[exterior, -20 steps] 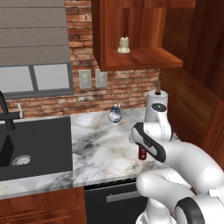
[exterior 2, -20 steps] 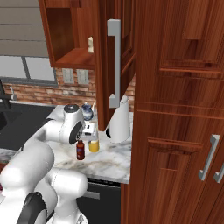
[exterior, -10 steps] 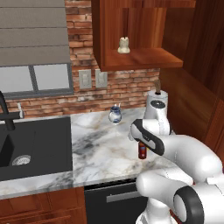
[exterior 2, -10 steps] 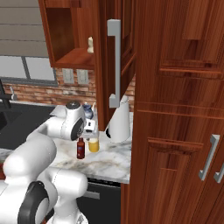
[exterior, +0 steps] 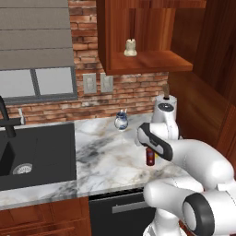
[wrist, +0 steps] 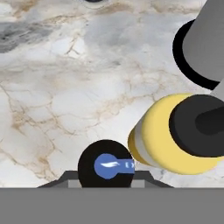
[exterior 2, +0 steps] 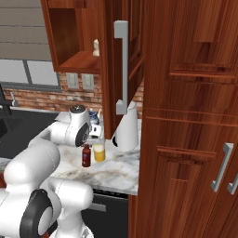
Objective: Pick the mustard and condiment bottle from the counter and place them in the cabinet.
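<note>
Change since one second ago: the arm's white links and the hand have risen a little, lifting the condiment bottle (exterior: 150, 156); the mustard, the counter and the cabinet stand as before.
Gripper: the gripper (wrist: 106, 181) sits right above the condiment bottle's black cap; its jaws, spread wide a second ago, are now closed in on the bottle, pinching it at the top.
Condiment bottle: small, dark red-brown, upright in the gripper, just off the counter (exterior: 106, 156); in the right base view it stands just beside the mustard.
Mustard: the mustard (exterior 2: 99, 152) is yellow and upright, on the counter between the condiment bottle and the paper-towel roll (exterior 2: 126, 131); from the hand camera it appears tilted to the right of the black cap.
Cabinet: the cabinet (exterior: 147, 62) hangs above the counter, door open, with a small pale figurine (exterior: 131, 47) on its shelf.
Other things: a blue-and-white jar (exterior: 121, 121) near the brick wall; a black sink (exterior: 32, 154) at the left.
Writing: the cap carries a blue mark with white letters, too small to read; the red label cannot be read.
</note>
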Controlling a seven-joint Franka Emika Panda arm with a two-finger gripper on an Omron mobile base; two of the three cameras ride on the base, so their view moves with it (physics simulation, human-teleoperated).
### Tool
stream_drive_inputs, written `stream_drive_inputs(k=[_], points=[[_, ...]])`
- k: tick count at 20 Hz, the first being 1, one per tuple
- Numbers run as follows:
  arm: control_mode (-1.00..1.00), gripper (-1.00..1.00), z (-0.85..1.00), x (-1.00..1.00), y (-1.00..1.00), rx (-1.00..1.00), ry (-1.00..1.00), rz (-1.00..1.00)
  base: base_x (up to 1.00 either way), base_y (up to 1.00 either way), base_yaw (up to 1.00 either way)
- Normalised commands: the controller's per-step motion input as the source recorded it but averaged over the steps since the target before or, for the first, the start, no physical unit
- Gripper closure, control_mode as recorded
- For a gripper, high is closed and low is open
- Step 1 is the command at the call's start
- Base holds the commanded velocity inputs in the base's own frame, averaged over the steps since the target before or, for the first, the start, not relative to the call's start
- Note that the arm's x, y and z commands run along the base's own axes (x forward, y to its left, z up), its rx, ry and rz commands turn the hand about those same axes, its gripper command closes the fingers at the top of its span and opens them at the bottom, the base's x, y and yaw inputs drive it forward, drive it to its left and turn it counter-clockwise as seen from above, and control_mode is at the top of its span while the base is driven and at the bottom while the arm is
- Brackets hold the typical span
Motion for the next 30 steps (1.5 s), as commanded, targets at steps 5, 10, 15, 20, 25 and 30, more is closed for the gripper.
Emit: stream_drive_inputs(k=[5,10,15,20,25,30], points=[[-1.0,1.0,0.81,-0.12,0.06,0.02,-0.22,-0.02,0.0,0.0,0.0],[-1.0,1.0,0.91,-0.13,0.0,0.02,-0.25,0.0,0.0,0.0,0.0],[-1.0,1.0,0.96,-0.15,0.0,0.01,-0.24,0.0,0.0,0.0,0.0],[-1.0,1.0,1.0,-0.18,0.0,0.01,-0.22,0.0,0.0,0.0,0.0],[-1.0,1.0,1.0,-0.11,0.0,0.0,-0.16,0.0,0.0,0.0,0.0],[-1.0,1.0,1.0,0.0,-0.03,0.0,-0.09,0.0,0.0,0.0,0.0]])
